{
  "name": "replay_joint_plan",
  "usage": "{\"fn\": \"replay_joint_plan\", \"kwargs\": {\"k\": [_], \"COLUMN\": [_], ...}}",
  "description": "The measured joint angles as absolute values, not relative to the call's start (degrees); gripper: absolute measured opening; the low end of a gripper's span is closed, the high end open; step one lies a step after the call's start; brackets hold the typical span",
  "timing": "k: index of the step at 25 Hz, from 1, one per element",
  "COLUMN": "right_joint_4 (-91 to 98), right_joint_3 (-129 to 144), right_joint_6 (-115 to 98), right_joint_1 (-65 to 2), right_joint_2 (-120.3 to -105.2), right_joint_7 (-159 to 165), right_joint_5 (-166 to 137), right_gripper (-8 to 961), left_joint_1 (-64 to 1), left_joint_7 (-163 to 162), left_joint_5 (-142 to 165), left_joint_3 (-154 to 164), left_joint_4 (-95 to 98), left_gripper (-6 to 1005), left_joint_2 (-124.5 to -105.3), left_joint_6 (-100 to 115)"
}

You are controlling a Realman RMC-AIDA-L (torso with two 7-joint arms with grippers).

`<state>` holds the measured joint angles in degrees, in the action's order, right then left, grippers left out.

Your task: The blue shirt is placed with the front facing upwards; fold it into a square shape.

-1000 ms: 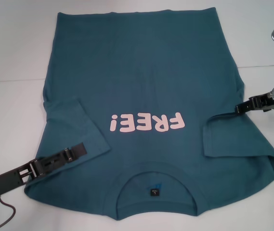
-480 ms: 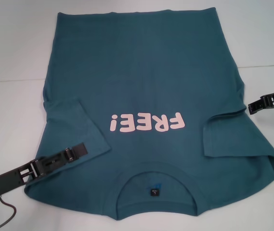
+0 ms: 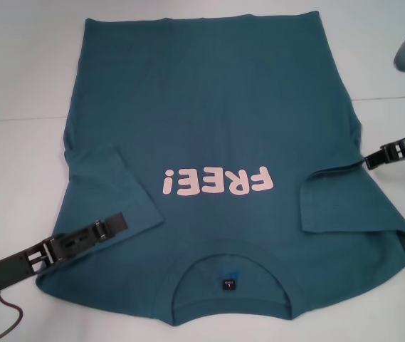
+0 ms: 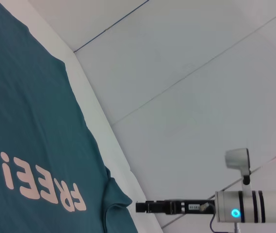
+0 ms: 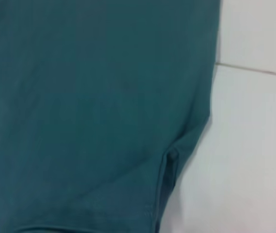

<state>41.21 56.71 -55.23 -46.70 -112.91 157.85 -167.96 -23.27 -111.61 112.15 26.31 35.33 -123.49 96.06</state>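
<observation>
**Shirt flat, right gripper at its side**

Jaws open on the right gripper (image 3: 368, 161), with nothing clamped; on the left gripper (image 3: 117, 222), state of the jaws impossible to tell.

Head view: showed the blue shirt (image 3: 209, 107) spread front up over the middle of the worktop (image 3: 17, 85), hem toward the far edge, collar (image 3: 230, 256) and black neck label (image 3: 228, 286) toward the near edge. Showed the pink lettering (image 3: 216, 182) across the chest. Showed both sleeves folded inward, the left sleeve (image 3: 109, 182) and the right sleeve (image 3: 337, 203) lying on the body cloth. Placed the left gripper above the left sleeve, reaching in from the near left corner. Placed the right gripper low at the shirt's side toward the right edge, tip just beside the cloth.

Left wrist view: looked across the blue shirt (image 4: 26, 121) and pink lettering (image 4: 40, 187) to the right gripper (image 4: 138, 207), tip just beside the shirt's border over bare worktop (image 4: 186, 97).

Right wrist view: held only the blue shirt (image 5: 79, 97), its edge wrinkled, beside bare worktop (image 5: 254, 145).
</observation>
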Motion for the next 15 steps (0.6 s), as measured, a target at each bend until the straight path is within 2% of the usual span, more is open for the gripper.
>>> {"fn": "replay_joint_plan", "kwargs": {"k": [15], "right_joint_4": [35.4], "right_joint_3": [59.1], "right_joint_6": [-50.8], "right_joint_1": [-47.9], "right_joint_2": [-111.41], "right_joint_7": [159.3], "right_joint_5": [-168.0], "right_gripper": [896], "left_joint_1": [-22.9], "left_joint_7": [-111.0], "left_joint_5": [112.1], "left_joint_3": [26.0], "left_joint_4": [35.2], "left_gripper": [843], "left_joint_2": [-123.58], "left_joint_6": [96.0]}}
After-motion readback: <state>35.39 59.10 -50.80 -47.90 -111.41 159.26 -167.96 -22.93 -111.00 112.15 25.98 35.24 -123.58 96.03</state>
